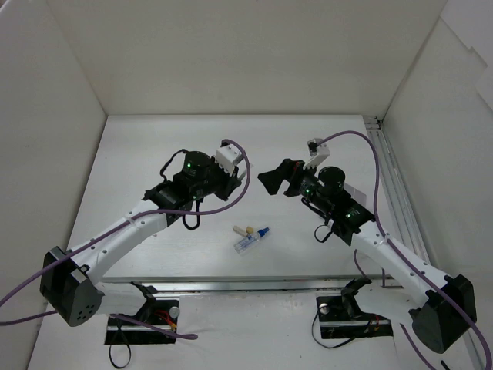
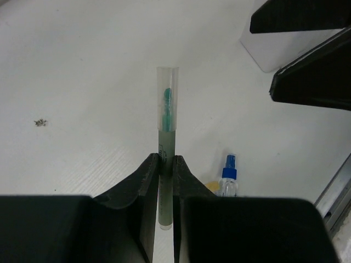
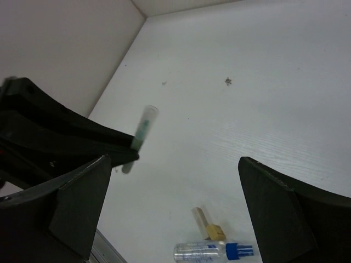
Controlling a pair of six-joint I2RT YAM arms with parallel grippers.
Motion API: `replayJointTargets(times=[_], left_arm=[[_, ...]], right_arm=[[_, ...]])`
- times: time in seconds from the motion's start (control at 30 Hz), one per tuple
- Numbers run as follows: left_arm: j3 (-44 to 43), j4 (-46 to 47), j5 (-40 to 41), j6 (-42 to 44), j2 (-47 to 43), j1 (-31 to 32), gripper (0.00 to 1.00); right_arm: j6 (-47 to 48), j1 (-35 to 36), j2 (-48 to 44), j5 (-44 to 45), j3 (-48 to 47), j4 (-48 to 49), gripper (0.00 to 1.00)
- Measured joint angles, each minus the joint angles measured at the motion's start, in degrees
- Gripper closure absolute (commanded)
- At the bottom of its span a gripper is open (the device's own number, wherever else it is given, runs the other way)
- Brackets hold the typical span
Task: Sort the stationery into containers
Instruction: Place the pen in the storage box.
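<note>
My left gripper [image 2: 166, 160] is shut on a grey pen [image 2: 166, 137] with a clear cap and a green tip, held above the table. In the top view this gripper [image 1: 240, 179] is at mid-table, facing my right gripper [image 1: 271, 181], which is open and empty. The right wrist view shows the right gripper [image 3: 181, 213] with its jaws wide apart and the pen [image 3: 141, 134] ahead to the left. A tube with a blue cap [image 1: 253, 240] and a small beige piece [image 1: 245, 230] lie on the table. A white box [image 2: 274, 52] shows partly behind the right fingers [image 2: 312, 71].
White walls enclose the table on the left, back and right. A metal rail [image 1: 393, 193] runs along the right side. The table's front edge [image 1: 231, 281] lies just beyond the arm bases. A small dark speck [image 2: 40, 123] marks the surface.
</note>
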State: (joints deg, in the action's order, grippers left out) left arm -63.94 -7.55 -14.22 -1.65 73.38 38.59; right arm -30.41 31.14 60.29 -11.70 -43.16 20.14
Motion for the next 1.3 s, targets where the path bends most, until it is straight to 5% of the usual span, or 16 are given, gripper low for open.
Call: replayJointTargets(times=[0.27,0.33,0.4,0.43,0.57,0.67,0.73,0.8,0.97,1.3], left_arm=[[0.66,0.26,-3.67,-1.18,1.53,0.76,1.00],[0.66,0.72,-4.42,-1.51,1.49,1.33,1.00],[0.66,1.07,-5.03,-1.66,1.46,1.66,1.00],[0.66,1.09,-5.11,-1.79,1.46,1.86,1.00],[1.16,0.13,-4.92,-2.29,1.53,1.86,1.00],[1.62,0.72,-4.17,-3.08,1.68,1.86,0.89],[1.62,0.98,-3.56,-3.34,1.62,1.86,0.54],[1.62,0.85,-2.80,-3.54,1.64,1.86,0.01],[1.81,0.26,-1.09,-4.59,1.20,1.86,0.00],[12.90,0.50,3.41,-7.48,-9.33,1.86,0.00]], right_arm=[[-2.43,2.64,6.38,1.86,-2.36,7.82,0.04],[-3.04,3.13,9.01,2.34,-2.69,8.52,0.11],[-3.43,3.56,11.34,2.89,-2.82,9.14,0.37],[-3.76,3.93,12.66,3.15,-3.06,9.27,0.63],[-5.57,5.53,15.39,3.17,-4.70,11.32,1.00],[-5.38,6.69,15.50,3.61,-5.62,12.31,1.00],[-5.33,6.73,15.39,4.09,-5.57,12.39,1.00],[-5.03,6.73,14.51,5.68,-4.98,12.13,1.00],[-1.05,6.78,6.86,16.17,-3.21,5.31,1.00],[10.34,2.10,-12.70,51.17,-1.20,-11.82,1.00]])
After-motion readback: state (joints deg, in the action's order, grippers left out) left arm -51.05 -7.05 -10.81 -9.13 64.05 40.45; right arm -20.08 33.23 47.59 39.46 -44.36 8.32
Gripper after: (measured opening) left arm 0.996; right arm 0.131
